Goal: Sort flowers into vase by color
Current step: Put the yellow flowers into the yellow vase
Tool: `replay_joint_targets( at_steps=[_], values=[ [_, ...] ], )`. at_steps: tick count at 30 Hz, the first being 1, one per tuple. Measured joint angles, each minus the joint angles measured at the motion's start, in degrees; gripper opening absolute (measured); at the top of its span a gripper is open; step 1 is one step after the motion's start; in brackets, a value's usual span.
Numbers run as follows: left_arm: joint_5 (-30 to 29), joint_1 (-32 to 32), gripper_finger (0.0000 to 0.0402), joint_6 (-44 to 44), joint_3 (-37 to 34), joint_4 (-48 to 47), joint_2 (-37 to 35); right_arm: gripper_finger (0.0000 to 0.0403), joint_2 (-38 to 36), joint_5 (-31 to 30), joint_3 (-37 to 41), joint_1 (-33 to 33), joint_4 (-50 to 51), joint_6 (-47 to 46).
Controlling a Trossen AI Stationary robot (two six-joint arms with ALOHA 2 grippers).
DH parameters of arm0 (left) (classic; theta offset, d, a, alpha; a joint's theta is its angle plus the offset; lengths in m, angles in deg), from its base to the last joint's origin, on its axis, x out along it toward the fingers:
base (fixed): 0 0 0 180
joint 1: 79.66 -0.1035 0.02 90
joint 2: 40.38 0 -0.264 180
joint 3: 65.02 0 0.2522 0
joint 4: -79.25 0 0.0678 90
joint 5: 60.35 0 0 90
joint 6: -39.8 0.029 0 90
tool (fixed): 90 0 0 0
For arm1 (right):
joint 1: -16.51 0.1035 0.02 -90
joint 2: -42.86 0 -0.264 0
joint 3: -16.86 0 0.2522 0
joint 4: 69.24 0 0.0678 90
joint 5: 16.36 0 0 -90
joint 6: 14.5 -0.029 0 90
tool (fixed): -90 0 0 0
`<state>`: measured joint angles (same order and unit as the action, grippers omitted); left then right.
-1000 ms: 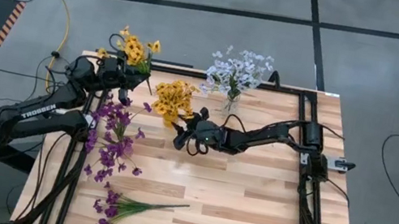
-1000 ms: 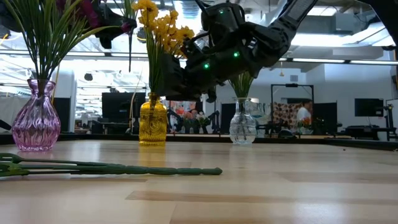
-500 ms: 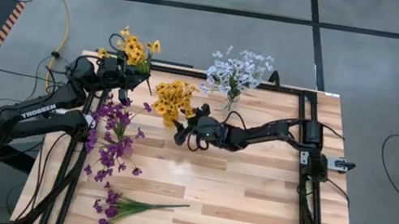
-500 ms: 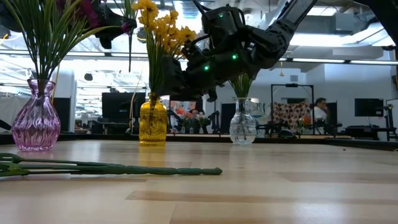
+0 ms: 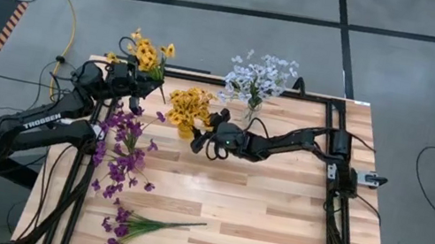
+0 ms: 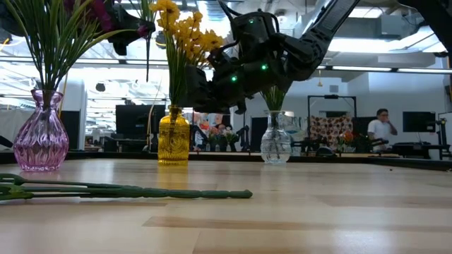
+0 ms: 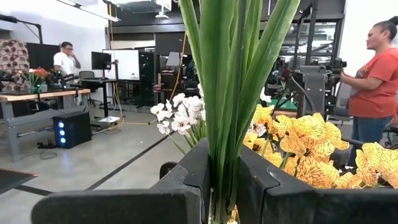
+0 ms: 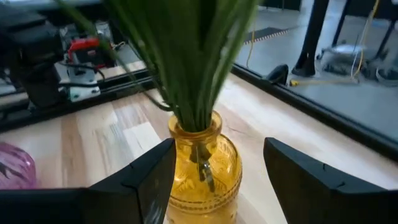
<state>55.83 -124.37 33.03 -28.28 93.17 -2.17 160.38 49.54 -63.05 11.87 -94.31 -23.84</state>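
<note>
Right gripper wide open, empty, just beside yellow vase; stems upright. Left gripper clamped on yellow flowers, well apart.

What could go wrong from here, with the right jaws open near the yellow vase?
1. The right gripper stands open right beside the yellow vase; a careless retreat might knock the vase over.
2. The left gripper holds a yellow bunch over the table's far left part; if it slips, it would likely fall onto the table.
3. The purple spray lies near the front edge.
</note>
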Motion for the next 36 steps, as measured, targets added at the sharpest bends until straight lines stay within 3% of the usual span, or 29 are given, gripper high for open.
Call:
replay_joint_targets(
  at_steps=[6, 10, 14, 20, 25, 36],
  values=[
    [0.0, 0.0, 0.0036, 0.0, 0.0, 0.0, 0.0, 0.0271, 0.0, -2.9, 0.9, 2.3, -0.5, 8.3],
    [0.0, 0.0, 0.0036, 0.0, 0.0, 0.0, 0.0, 0.0271, 0.0, -9.4, 2.5, 4.1, -0.9, 7.8],
    [0.0, 0.0, 0.0036, -0.1, 0.0, -0.1, 0.0, 0.0271, 0.0, -11.3, 6.6, 4.9, -6.4, 6.4],
    [0.0, 0.0, 0.0036, -0.1, 0.0, -0.2, 0.0, 0.0271, 0.0, -3.8, 13.8, 3.6, -27.4, 7.2],
    [0.0, 0.0, 0.0036, -0.1, 0.0, -0.3, 0.0, 0.0271, 0.0, 1.8, 12.6, 1.7, -27.5, 8.0],
    [0.0, 0.0, 0.0036, -0.1, 0.0, -0.3, 0.0, 0.0271, 0.1, 1.7, 9.5, 1.1, -22.7, 10.6]
  ],
)
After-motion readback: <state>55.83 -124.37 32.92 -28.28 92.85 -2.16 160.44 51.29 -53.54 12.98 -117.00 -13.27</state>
